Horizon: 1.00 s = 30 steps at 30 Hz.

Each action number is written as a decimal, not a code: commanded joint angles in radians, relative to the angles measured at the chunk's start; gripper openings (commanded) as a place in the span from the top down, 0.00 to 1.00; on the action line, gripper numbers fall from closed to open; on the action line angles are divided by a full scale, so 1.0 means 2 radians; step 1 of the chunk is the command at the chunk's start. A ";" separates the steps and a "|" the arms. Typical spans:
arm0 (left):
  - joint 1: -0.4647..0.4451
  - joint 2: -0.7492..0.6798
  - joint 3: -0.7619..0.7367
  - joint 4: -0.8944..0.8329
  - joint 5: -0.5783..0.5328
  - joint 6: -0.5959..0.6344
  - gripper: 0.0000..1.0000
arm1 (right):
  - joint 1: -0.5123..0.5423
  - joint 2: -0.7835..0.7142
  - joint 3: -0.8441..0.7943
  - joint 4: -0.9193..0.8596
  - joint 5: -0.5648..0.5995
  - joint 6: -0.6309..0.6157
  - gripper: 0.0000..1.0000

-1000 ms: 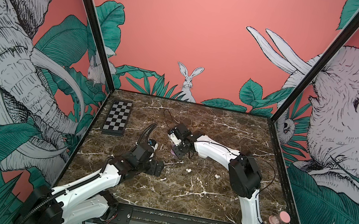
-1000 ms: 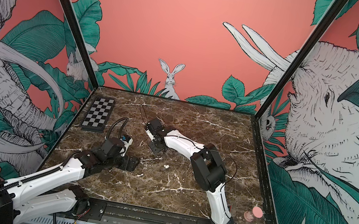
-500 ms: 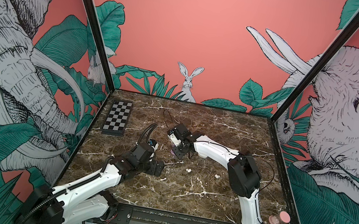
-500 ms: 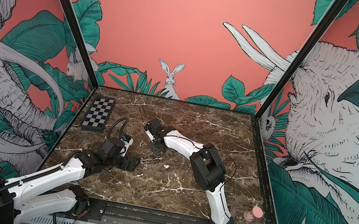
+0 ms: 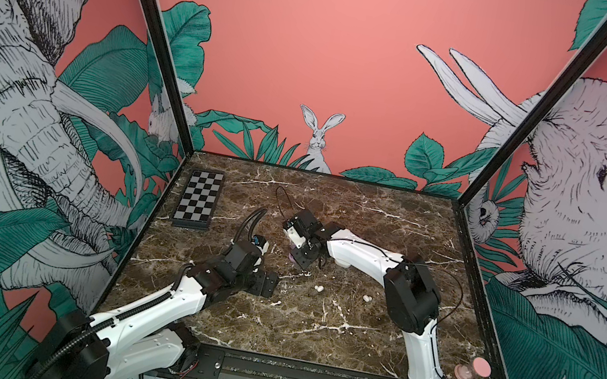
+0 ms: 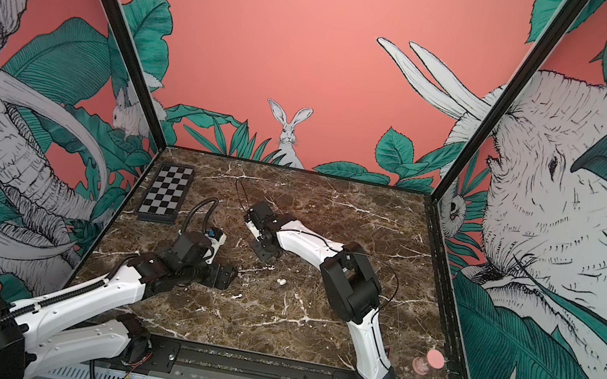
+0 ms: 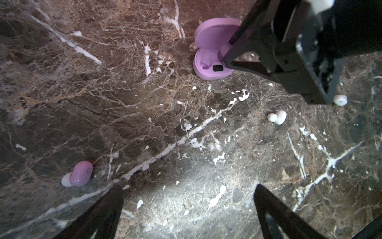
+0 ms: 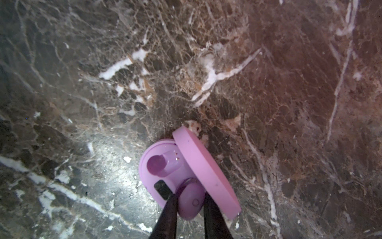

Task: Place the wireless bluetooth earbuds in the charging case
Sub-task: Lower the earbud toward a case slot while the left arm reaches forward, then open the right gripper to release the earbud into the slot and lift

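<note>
Nothing has moved. In a top view our right gripper sits low. Left wrist: our left gripper gapes empty near a loose round lilac earbud. Right wrist: the right gripper pinches a second lilac earbud just above its slot in the open lilac plastic case.

My station: robot lab test cell. Brown marble-pattern bench, black metal frame posts, printed coral jungle-animal wall panels, black-and-white checkered board.
</note>
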<state>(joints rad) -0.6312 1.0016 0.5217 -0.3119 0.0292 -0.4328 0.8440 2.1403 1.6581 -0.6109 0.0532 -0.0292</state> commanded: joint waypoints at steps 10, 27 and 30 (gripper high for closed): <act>0.003 0.003 0.012 0.003 0.007 0.004 0.01 | -0.002 0.008 0.006 -0.002 0.009 0.000 0.77; 0.003 0.005 0.013 0.004 0.008 0.005 0.01 | -0.002 0.008 0.004 -0.002 0.006 0.000 0.76; 0.002 0.005 0.014 0.004 0.009 0.005 0.01 | -0.002 0.007 0.004 -0.001 0.006 0.000 0.76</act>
<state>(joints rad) -0.6312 1.0138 0.5232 -0.3115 0.0414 -0.4320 0.8436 2.1407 1.6581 -0.6109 0.0605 -0.0299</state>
